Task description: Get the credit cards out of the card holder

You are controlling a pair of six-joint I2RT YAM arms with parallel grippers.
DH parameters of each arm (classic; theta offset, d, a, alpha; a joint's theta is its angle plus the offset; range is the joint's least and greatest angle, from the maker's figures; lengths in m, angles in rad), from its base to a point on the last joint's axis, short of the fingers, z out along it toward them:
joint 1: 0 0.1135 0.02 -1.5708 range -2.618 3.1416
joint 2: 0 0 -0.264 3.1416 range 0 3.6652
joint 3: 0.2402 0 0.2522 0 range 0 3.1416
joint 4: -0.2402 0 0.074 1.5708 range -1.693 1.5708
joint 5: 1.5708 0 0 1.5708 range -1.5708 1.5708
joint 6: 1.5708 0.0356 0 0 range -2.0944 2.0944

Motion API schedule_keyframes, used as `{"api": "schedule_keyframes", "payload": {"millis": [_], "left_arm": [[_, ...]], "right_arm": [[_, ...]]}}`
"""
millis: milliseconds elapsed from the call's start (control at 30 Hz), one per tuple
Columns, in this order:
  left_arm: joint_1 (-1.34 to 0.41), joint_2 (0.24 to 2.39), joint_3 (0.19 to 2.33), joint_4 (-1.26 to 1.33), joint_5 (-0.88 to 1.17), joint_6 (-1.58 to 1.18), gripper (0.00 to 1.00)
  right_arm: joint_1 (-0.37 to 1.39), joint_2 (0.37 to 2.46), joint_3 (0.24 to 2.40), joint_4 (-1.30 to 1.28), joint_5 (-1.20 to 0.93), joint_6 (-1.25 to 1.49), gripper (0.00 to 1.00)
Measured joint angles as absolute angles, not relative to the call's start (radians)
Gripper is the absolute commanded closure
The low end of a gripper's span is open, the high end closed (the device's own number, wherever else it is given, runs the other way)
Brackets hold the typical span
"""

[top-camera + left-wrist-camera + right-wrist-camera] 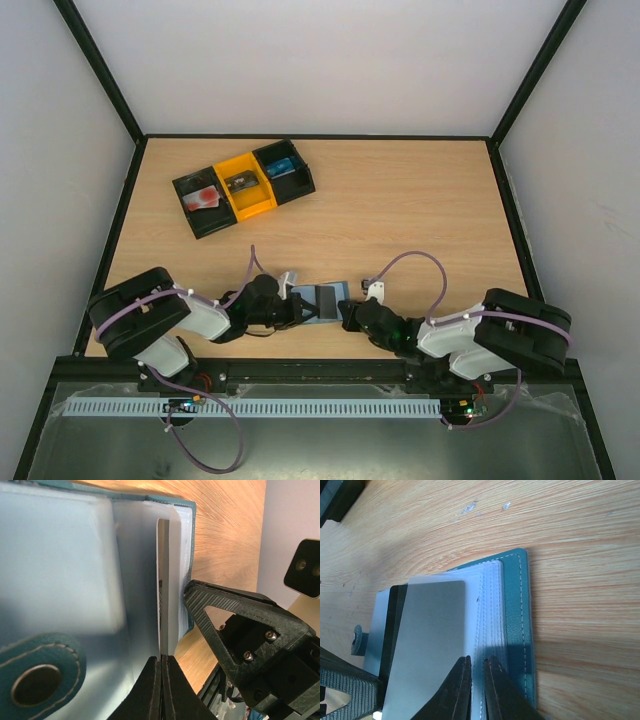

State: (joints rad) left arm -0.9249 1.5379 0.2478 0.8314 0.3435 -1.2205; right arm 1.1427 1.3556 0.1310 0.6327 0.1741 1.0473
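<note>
A pale wooden table (420,220) is sitting inside plain white walls (300,60) edged with a black frame, and a black-and-orange tray (255,211) is lying at the far left with small items in its three compartments, their markings too small to read. The card holder (338,291) is lying open near the middle of the near edge, between the two arms. The left gripper (162,672) is pinching its fingertips together on the near edge of a credit card (427,645), which is standing partly out of the holder. The right gripper (477,680) is hovering over the holder's clear plastic sleeves (490,610) with only a narrow slit between its fingers. The right wrist view is showing the card's plain grey face and black stripe; no lettering is showing on it. The left wrist view is giving the card edge-on and a stitched teal snap strap (42,677) that is barely showing elsewhere.
</note>
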Motion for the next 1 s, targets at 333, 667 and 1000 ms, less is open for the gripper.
{"api": "schedule_keyframes", "payload": {"millis": [333,667,1000], "left_arm": [[-0.924,1.537,0.262,0.810,0.350,-1.209,0.97],[-0.924,1.540,0.265,0.809,0.359,-1.204,0.97],[-0.924,1.540,0.272,0.797,0.359,-1.204,0.97]], "right_arm": [[1.143,1.254,0.179,0.436,0.157,1.019,0.84],[1.143,1.143,0.196,0.318,0.155,1.008,0.84],[1.143,1.221,0.246,0.316,0.150,0.979,0.84]]}}
